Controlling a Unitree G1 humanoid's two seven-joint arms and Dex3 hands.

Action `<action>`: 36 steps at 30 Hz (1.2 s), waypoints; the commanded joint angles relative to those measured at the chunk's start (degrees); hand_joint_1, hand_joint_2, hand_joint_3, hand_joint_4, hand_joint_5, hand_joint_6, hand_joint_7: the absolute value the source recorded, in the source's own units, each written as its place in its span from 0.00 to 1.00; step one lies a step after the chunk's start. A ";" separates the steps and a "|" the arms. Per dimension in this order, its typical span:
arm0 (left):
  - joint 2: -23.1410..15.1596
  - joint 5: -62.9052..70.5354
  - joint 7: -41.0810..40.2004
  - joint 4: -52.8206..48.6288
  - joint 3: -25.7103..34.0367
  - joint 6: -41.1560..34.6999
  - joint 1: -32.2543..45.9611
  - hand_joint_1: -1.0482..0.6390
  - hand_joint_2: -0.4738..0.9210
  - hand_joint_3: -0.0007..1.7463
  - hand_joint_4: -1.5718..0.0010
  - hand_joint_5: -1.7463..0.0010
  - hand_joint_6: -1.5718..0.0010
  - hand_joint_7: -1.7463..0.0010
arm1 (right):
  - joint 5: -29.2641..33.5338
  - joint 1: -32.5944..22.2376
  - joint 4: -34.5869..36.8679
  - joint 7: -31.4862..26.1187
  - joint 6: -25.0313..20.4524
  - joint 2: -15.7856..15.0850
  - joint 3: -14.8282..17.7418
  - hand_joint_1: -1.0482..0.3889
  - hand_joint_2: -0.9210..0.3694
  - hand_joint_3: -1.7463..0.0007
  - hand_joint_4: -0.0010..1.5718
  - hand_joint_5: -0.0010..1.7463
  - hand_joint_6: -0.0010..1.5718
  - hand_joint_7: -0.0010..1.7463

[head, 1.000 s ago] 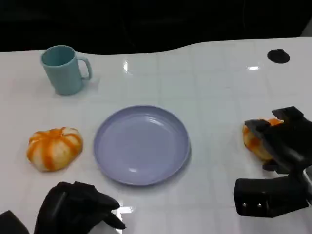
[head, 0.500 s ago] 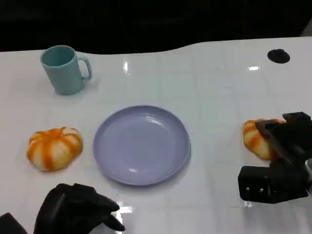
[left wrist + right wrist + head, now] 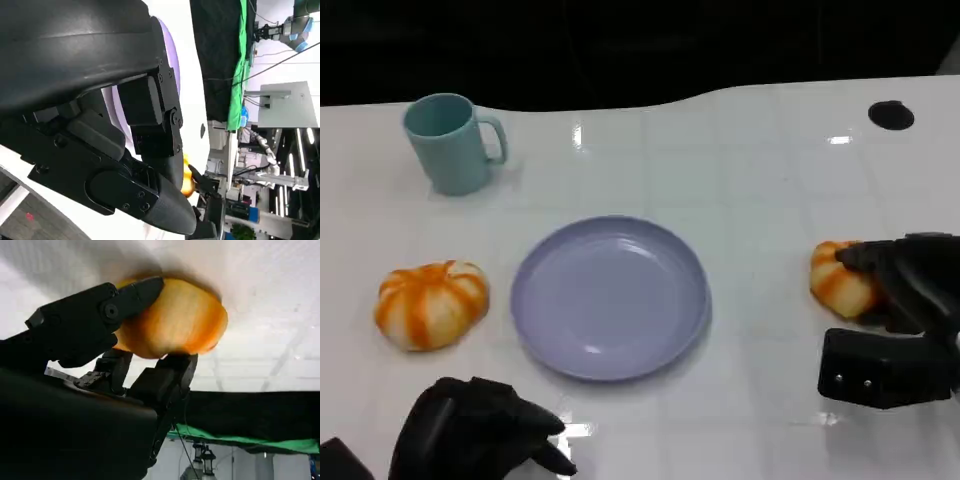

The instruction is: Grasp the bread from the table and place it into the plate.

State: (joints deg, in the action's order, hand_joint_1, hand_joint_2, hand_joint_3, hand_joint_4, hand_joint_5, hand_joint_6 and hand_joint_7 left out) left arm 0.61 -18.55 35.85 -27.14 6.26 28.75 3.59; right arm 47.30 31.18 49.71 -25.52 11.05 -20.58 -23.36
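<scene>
- White table (image 3: 760,180): glossy top with a faint grid; dark backdrop past its far edge.
- Plate (image 3: 610,297): lavender, round, near the table's middle; nothing lies in it. A strip of its rim also shows in the left wrist view (image 3: 168,37).
- Bread (image 3: 838,279): orange-and-cream bun at the plate's 3 o'clock, well apart from the plate. It rests on the table, partly covered by the right hand. In the right wrist view (image 3: 175,320) it sits against the tabletop with black fingers on two sides.
- Right hand (image 3: 900,285): at the table's right edge, fingers (image 3: 95,315) wrapped around the bread, touching it; it is still closing on the bun, which is not raised.
- Second bread (image 3: 430,303): pumpkin-shaped, orange stripes on cream, at the plate's 9 o'clock, apart from it and from both hands.
- Left hand (image 3: 480,425): at the plate's 7 o'clock, near the table's front edge, fingers curled inward with nothing in them.
- Mug (image 3: 450,142): teal, upright, handle toward the plate, at the plate's 11 o'clock, well apart.
- Black round disc (image 3: 891,115): flat in the tabletop at the plate's 2 o'clock, near the far right corner.
</scene>
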 commanded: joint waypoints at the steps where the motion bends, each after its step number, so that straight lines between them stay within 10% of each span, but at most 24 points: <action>1: -0.66 -0.31 -0.60 0.39 0.41 -0.31 0.31 0.00 0.89 0.00 0.00 0.79 0.00 0.92 | -0.35 0.68 2.44 -3.02 2.44 -0.84 -1.16 0.71 0.01 0.98 0.56 0.98 0.78 0.36; 4: -0.70 -0.34 -0.55 0.42 0.45 -0.30 0.31 0.00 0.90 0.00 0.00 0.79 0.00 0.92 | -0.35 0.98 3.21 -4.93 2.70 -0.63 -1.64 0.70 0.02 0.98 0.55 1.00 0.60 0.66; 16: -0.67 -0.60 -0.17 0.23 0.38 -0.40 0.09 0.00 0.89 0.00 0.00 0.79 0.00 0.92 | -5.90 -0.24 1.19 -13.81 11.88 1.65 0.51 0.73 0.02 0.96 0.62 1.00 0.55 0.87; 18: -0.64 -0.43 -0.34 0.34 0.30 -0.35 0.15 0.00 0.89 0.00 0.00 0.79 0.00 0.92 | -6.95 -0.89 -0.62 -13.24 13.02 2.14 1.00 0.73 0.32 0.53 0.63 1.00 0.54 0.91; 21: -0.61 -0.37 -0.50 0.61 0.23 -0.57 0.29 0.00 0.89 0.00 0.00 0.79 0.00 0.92 | -8.56 -2.27 -4.46 -11.48 14.43 2.86 1.80 0.74 0.49 0.28 0.65 1.00 0.53 0.95; 36: -0.73 -0.22 -0.54 0.96 0.20 -0.92 0.45 0.00 0.89 0.00 0.00 0.79 0.00 0.92 | -9.91 -6.83 -22.70 -2.76 14.83 8.43 2.08 0.72 0.62 0.09 0.68 1.00 0.58 0.90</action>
State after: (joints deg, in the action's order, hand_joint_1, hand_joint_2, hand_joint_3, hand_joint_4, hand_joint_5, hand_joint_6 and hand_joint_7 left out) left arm 0.67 -18.69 35.86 -26.49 6.18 28.16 3.65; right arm 37.02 24.38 27.88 -28.57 25.77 -12.89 -21.08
